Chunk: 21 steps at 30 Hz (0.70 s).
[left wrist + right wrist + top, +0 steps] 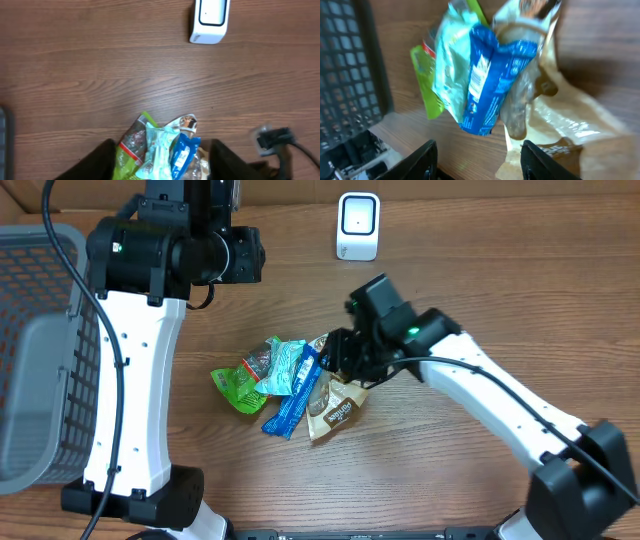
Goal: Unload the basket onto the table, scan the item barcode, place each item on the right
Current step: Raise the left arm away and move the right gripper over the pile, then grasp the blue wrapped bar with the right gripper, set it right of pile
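Blue, green and tan packets [290,385] lie heaped on your counter [470,270], apparently unscanned, well apart from the white scanner [358,225]; your right hand [479,162] reaches them part-open, grip unclear, while your left hand [161,162] hovers open, empty.

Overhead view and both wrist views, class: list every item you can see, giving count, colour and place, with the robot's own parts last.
green packet: one, green, left end of the pile at mid-table
teal packet: one, pale teal, beside the green one
blue packet: one, blue, middle of the pile
tan packet: one, tan, right side of the pile
scanner: one, white, far side of the table
basket: one, grey mesh, left edge
table: one, brown wood, under everything
left arm: one, white and black, left side
right arm: one, white and black, right side
left claw: one, dark, open, away from the pile
right claw: one, dark, fingers apart, at the pile
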Each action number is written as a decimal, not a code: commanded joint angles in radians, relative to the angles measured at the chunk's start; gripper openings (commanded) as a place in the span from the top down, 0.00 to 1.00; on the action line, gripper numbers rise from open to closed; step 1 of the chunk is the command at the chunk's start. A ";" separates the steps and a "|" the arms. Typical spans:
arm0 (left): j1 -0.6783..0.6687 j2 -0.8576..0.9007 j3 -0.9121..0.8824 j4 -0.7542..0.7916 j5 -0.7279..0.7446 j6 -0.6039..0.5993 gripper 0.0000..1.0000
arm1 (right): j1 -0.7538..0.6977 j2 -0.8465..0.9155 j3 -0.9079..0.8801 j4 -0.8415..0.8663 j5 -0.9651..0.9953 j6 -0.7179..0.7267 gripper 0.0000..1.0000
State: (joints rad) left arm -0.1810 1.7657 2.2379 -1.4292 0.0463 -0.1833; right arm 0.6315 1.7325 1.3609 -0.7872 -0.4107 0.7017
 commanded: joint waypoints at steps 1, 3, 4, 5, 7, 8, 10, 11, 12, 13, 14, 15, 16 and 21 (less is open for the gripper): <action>0.005 0.026 0.002 0.000 -0.042 0.001 0.54 | 0.043 0.030 0.026 0.000 0.009 0.035 0.45; 0.005 0.042 0.002 -0.006 -0.043 -0.017 0.54 | 0.063 0.046 0.026 0.000 0.009 0.035 0.45; 0.005 0.050 0.002 -0.011 -0.043 -0.025 0.53 | 0.071 0.054 0.026 0.001 0.010 0.035 0.45; 0.005 0.058 0.002 -0.014 -0.043 -0.027 0.55 | 0.077 0.060 0.026 0.001 0.018 0.035 0.46; 0.005 0.075 0.002 -0.018 -0.043 -0.027 0.57 | 0.087 0.070 0.025 0.002 0.030 0.035 0.45; 0.005 0.081 0.002 -0.019 -0.043 -0.027 0.58 | 0.092 0.074 0.022 0.005 0.035 0.036 0.45; 0.005 0.096 0.002 -0.018 -0.043 -0.027 0.58 | 0.100 0.079 0.012 0.022 0.036 0.049 0.44; 0.005 0.104 0.002 -0.017 -0.043 -0.027 0.57 | 0.105 0.080 0.002 0.039 0.036 0.063 0.44; 0.005 0.109 0.002 -0.017 -0.043 -0.027 0.57 | 0.109 0.080 -0.006 0.055 0.036 0.067 0.44; 0.005 0.114 0.002 -0.017 -0.043 -0.027 0.58 | 0.115 0.081 -0.014 0.074 0.036 0.069 0.44; 0.005 0.120 0.002 -0.017 -0.043 -0.027 0.58 | 0.121 0.082 -0.018 0.084 0.037 0.069 0.44; 0.005 0.123 0.002 -0.017 -0.043 -0.027 0.57 | 0.124 0.085 -0.019 0.093 0.043 0.070 0.44; 0.005 0.126 0.002 -0.017 -0.043 -0.027 0.57 | 0.130 0.090 -0.019 0.100 0.052 0.071 0.44; 0.005 0.130 0.002 -0.006 -0.043 -0.027 0.58 | 0.153 0.133 -0.019 0.101 0.068 0.109 0.44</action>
State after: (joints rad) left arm -0.1810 1.8835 2.2372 -1.4437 0.0170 -0.1925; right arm 0.7700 1.8256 1.3518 -0.6899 -0.3641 0.7795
